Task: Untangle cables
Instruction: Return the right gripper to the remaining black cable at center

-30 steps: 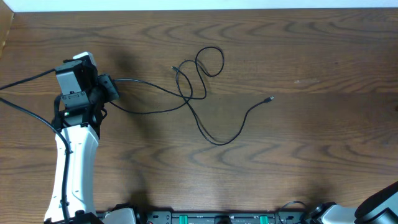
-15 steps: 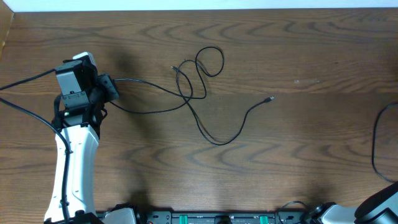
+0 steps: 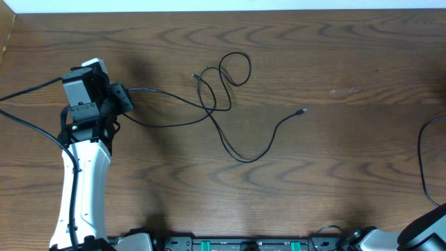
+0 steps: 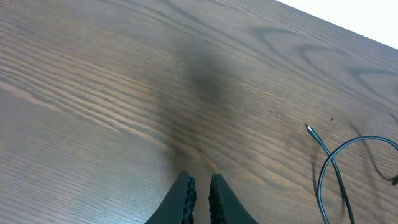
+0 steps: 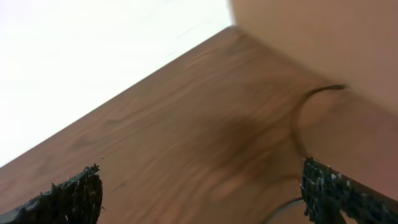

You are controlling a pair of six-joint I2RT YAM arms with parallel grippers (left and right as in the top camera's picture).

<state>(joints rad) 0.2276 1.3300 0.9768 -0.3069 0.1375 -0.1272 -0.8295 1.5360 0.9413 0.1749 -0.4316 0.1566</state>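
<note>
A thin black cable (image 3: 230,104) lies in loose loops at mid-table, one plug end (image 3: 302,111) free to the right and another (image 3: 194,74) near the loops. Two of its strands run left into my left gripper (image 3: 127,97), which is shut. The left wrist view shows the pads (image 4: 189,190) almost touching at my left gripper (image 4: 200,182), with no cord between the tips and a cable end (image 4: 308,129) to the right. My right arm's own black cord (image 3: 422,160) curves at the right edge. My right gripper (image 5: 199,186) is wide open and empty above the wood, with another cable (image 5: 297,127) beyond it.
The left arm's white link (image 3: 83,188) stretches up from the front edge, and its thick black cords (image 3: 28,90) trail off to the left. The table's far edge (image 3: 223,12) meets a white strip. A blurred tan surface (image 5: 323,37) fills the upper right of the right wrist view.
The right arm's own black cord has come into sight at the table's right edge, where none showed a second ago. The left arm and the looped cable have not moved.
</note>
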